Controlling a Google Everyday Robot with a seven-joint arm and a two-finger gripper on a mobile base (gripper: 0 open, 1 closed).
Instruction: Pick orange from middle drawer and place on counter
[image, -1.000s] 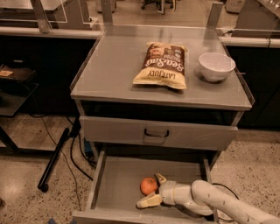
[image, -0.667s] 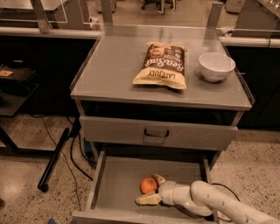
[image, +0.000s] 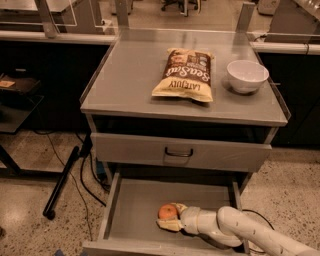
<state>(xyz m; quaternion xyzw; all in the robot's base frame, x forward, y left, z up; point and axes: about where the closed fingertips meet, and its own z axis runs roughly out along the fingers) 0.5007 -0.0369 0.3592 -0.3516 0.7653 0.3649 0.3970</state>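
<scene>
I see my gripper (image: 170, 216) reaching into the open middle drawer (image: 134, 210), below the counter's (image: 127, 75) front edge. Its jaws are apart, with the orange (image: 167, 210) between them on the drawer floor. A chip bag (image: 184, 75) lies mid-counter, and a white bowl (image: 247, 76) sits near the right edge.
</scene>
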